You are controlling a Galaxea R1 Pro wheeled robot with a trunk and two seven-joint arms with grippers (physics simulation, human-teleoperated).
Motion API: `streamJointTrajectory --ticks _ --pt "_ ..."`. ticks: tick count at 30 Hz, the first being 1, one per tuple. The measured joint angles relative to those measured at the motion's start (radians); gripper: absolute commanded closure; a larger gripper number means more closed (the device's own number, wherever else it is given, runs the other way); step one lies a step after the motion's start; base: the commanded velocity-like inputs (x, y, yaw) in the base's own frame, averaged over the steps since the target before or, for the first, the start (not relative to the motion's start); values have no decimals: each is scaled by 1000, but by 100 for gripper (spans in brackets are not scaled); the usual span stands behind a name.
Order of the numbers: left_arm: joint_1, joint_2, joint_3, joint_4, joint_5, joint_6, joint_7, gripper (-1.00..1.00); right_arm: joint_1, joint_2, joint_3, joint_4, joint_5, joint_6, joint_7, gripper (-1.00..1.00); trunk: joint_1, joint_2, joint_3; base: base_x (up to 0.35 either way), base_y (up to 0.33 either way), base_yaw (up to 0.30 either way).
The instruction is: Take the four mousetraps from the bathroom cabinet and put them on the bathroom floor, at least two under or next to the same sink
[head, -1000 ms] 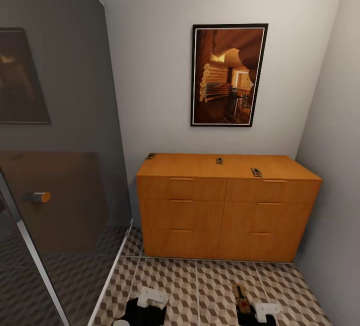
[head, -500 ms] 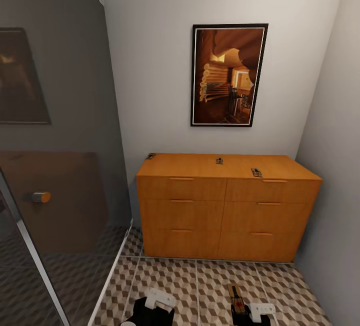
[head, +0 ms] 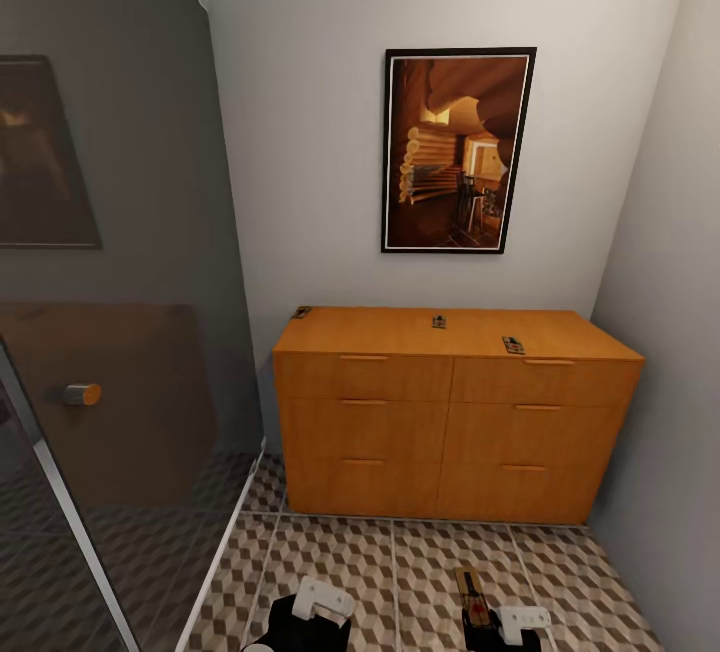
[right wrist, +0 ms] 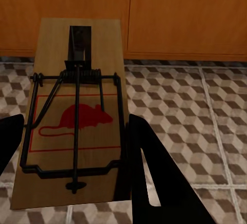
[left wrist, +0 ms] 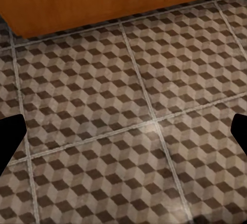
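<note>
From the head camera, a low, wide orange-brown wooden chest of drawers point(head: 455, 412) stands against a pale wall beneath a dark-framed picture of a log interior point(head: 457, 150). Three small tan wooden mousetraps lie on its flat top: one at the back left corner point(head: 300, 312), one mid-top near the back edge point(head: 439, 322), one toward the front edge, right of centre point(head: 513, 344). Patterned floor tiles with brown, beige and white cubes point(head: 400, 562) run before the chest. A dark glass panel point(head: 110, 352) fills the left side. At the lower edge, the left gripper point(head: 300, 622) hangs over the tiles, and the right gripper point(head: 487, 622) carries a fourth mousetrap point(head: 472, 594).

The left wrist camera looks at cube tiles point(left wrist: 134, 126) and the chest's base point(left wrist: 87, 0); the two black fingertips point(left wrist: 9, 134) sit wide apart with nothing between them.

In the right wrist camera, the fourth mousetrap point(right wrist: 77, 116), with black wire spring and red mouse print, is clamped between the black fingers point(right wrist: 154, 177), above the tiles, facing the chest front point(right wrist: 180, 15).
</note>
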Motion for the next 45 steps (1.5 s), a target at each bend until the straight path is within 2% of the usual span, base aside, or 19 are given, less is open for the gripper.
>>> streamJointTrajectory --ticks 24,29,30,31,32,34,35,38,40,42,44,45 --pt "0 4 0 -8 -2 0 -1 -100 0 0 0 0 0 0 1 100 0 0 0 0 0 0" --pt "0 3 2 -58 -4 7 0 -100 0 0 1 0 0 0 0 100 0 0 0 0 0 0" --pt "0 3 2 -81 -5 23 1 -100 0 0 1 0 0 0 0 100 0 0 0 0 0 0" --pt "0 2 3 -124 -7 74 2 -100 0 1 1 0 0 0 1 100 0 0 0 0 0 0" --pt "-10 2 3 -196 -10 180 2 -100 0 0 1 0 0 0 1 100 0 0 0 0 0 0" --pt "-24 1 3 -233 -10 235 3 -100 0 0 1 0 0 0 1 100 0 0 0 0 0 0" --pt "-46 1 3 -256 -11 280 3 -100 0 0 1 0 0 0 1 100 0 0 0 0 0 0" --pt "-113 1 4 -279 -12 345 3 -100 0 0 1 0 0 0 0 100 0 0 0 0 0 0" --pt "-227 0 6 -289 -15 423 3 -100 0 0 0 0 0 0 0 100 0 0 0 0 0 0" --pt "-275 0 7 -290 -13 445 3 -100 0 0 0 0 0 0 0 100 0 0 0 0 0 0" --pt "-347 0 8 -286 -12 462 4 -100 0 1 1 0 0 0 0 100 0 0 0 0 0 0" --pt "-436 0 11 -261 -12 475 4 -100 0 1 1 0 0 0 1 100 0 0 0 0 0 0"
